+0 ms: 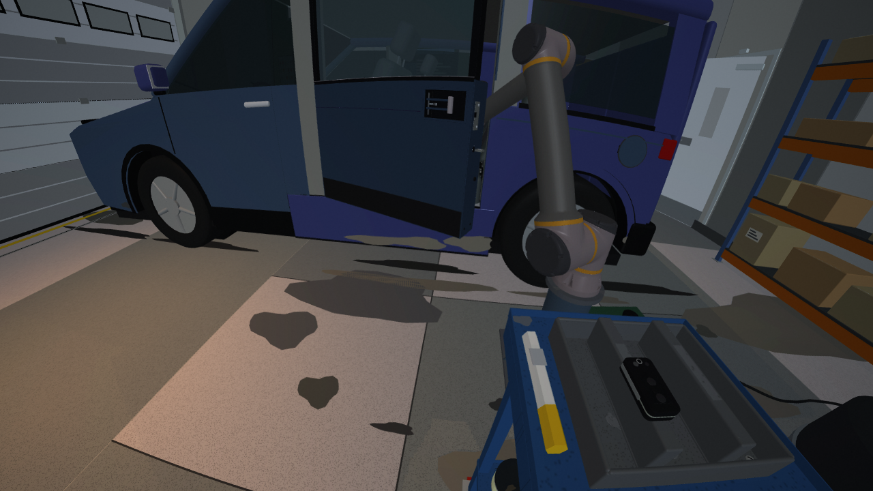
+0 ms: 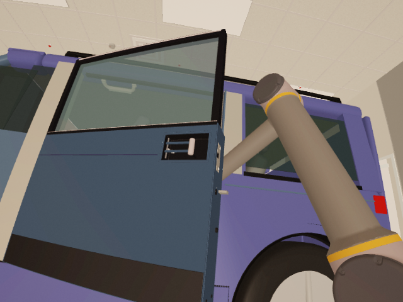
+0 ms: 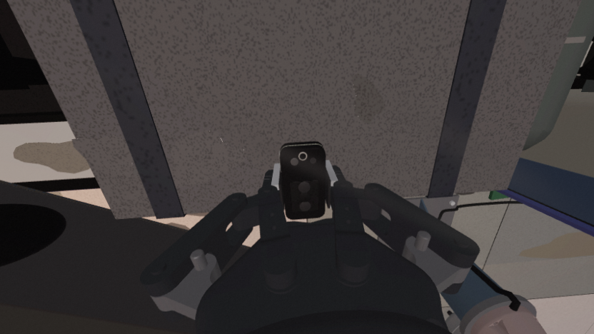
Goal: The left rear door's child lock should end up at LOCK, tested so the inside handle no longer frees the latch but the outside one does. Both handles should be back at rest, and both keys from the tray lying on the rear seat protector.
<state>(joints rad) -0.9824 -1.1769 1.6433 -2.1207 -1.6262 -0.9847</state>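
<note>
A black key fob [image 3: 303, 182] sits gripped in my closed gripper [image 3: 303, 176] just above the grey speckled seat protector [image 3: 290, 83], which fills the wrist camera with two dark straps across it. My arm [image 1: 552, 140] reaches in behind the open left rear door [image 1: 391, 146], so the gripper is hidden from the side cameras. A second black key fob [image 1: 650, 388] lies in the grey tray [image 1: 659, 397] on the blue cart. The door's handle [image 2: 190, 147] sits in its black recess near the door's rear edge. A small pale lever [image 2: 223, 192] sticks out of the door's edge face.
The open door's rear edge [image 2: 216, 182] stands close beside my forearm. A white and yellow tool [image 1: 543, 391] lies on the cart beside the tray. Shelves with cardboard boxes [image 1: 818, 201] line the right wall. Dark stains mark the floor in front of the car.
</note>
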